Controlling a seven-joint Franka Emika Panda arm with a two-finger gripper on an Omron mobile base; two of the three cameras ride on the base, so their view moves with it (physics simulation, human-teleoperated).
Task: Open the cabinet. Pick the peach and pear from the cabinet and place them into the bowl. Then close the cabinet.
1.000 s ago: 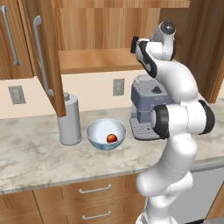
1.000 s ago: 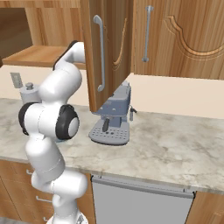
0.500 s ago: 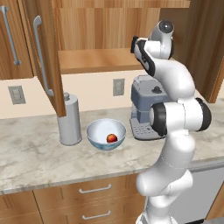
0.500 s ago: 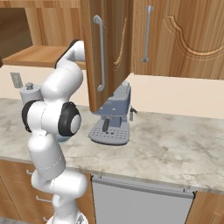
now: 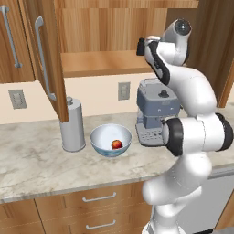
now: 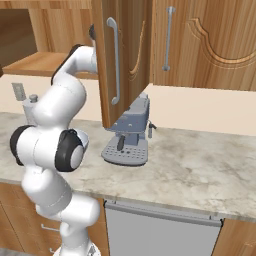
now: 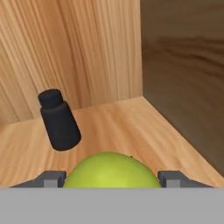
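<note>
Gripper [image 7: 112, 178]: inside the open cabinet [image 5: 105, 64], jaws closed on the pear [image 7: 110, 169] (small dark bottle [image 7: 58, 120] behind).
Bowl [image 5: 98, 138]: holds the peach [image 5: 117, 144].

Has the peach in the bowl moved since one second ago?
No. The peach lies at the same spot in the bowl, beside the grey canister.

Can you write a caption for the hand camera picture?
Inside the cabinet, jaws flank the green pear beside a tilted dark bottle.

yellow-green pear [image 7: 110, 169], red-orange peach [image 5: 117, 144], black bottle [image 7: 58, 120]
</note>
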